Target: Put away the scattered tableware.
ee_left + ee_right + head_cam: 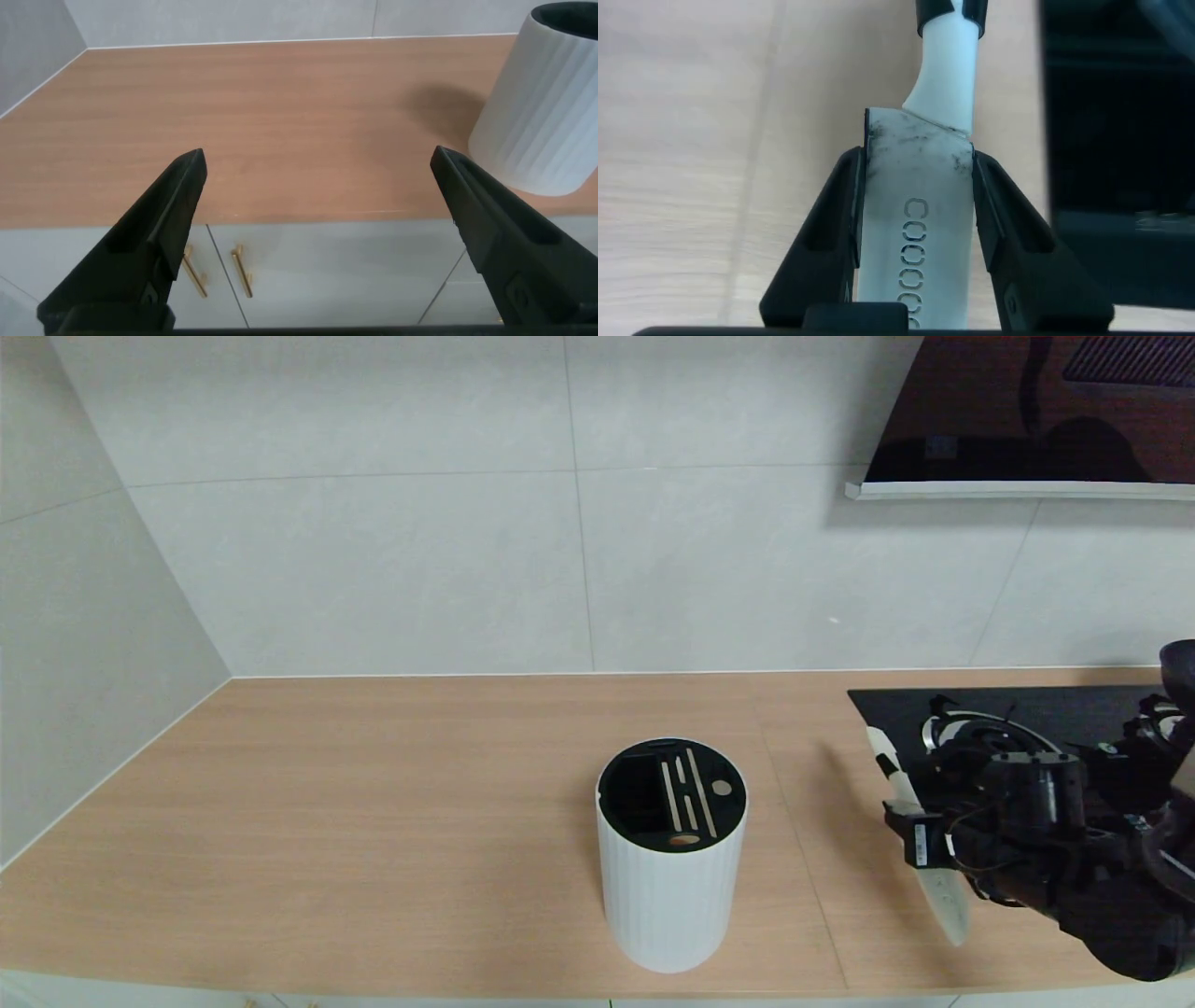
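A white knife (941, 887) with a white and black handle is held above the right of the wooden counter (373, 803), beside the cooktop. My right gripper (920, 840) is shut on it; in the right wrist view its fingers (831, 243) press both edges of the blade (915, 215). A white ribbed cylindrical holder (670, 868) with a black slotted top stands at the counter's middle front, to the left of the knife. My left gripper (318, 243) hangs open by the counter's front edge, with the holder (542, 103) off to one side.
A black cooktop (1027, 709) with a burner lies at the counter's right end, under a dark range hood (1027, 420). Tiled walls close the back and left. Below the front edge are cabinet doors with gold handles (241, 271).
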Robot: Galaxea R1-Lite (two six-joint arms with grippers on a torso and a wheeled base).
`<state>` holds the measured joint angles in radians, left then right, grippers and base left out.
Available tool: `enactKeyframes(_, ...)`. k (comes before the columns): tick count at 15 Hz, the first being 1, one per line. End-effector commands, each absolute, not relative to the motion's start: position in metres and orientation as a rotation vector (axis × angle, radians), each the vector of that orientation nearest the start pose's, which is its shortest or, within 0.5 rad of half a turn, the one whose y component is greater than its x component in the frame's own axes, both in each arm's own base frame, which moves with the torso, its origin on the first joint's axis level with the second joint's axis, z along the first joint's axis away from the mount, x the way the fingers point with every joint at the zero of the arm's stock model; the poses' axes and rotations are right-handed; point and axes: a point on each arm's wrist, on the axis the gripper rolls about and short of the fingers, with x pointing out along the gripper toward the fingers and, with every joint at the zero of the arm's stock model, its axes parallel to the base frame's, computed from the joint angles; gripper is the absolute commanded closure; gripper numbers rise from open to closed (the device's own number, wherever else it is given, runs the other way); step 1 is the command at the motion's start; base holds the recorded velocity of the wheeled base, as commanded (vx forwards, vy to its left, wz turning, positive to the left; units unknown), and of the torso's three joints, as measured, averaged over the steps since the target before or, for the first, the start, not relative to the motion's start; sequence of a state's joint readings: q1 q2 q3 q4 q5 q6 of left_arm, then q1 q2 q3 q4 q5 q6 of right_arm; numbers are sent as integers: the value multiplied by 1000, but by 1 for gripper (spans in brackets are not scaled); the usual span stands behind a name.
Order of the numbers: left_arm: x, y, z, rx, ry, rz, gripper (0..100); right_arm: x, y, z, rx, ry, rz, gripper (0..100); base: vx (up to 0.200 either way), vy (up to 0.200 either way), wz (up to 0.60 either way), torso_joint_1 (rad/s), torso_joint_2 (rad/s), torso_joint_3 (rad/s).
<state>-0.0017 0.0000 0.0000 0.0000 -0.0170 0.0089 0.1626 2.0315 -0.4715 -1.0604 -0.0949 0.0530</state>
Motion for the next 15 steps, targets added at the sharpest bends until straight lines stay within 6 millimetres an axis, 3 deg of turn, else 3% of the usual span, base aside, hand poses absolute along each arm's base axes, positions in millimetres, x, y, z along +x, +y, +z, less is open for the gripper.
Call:
enactKeyframes(1,-23,0,76,8,-2,-18,0,281,50,89,10,395,78,100,0,0,0,0,0,0)
enactKeyframes(4,-26,0,89,-5,-67,-25,0,267,55,109,10,368,113,100,0,0,0,0,0,0)
enactKeyframes(6,-33,-3,105,-60,-98,-147,0,260,56,120,2,331,152,100,0,0,0,0,0,0)
enactKeyframes(7,-37,-5,111,-60,-87,-222,0,260,56,125,-5,309,163,100,0,0,0,0,0,0)
enactKeyframes(9,-43,-9,142,-136,9,-455,0,277,61,152,-21,232,181,100,0,0,0,0,0,0)
enactKeyframes(12,-20,-15,188,-200,131,-713,0,288,79,189,-15,206,232,100,0,0,0,0,0,0)
enactKeyframes(15,24,-18,237,-237,227,-874,0,290,111,212,-12,143,330,100,0,0,0,0,0,0)
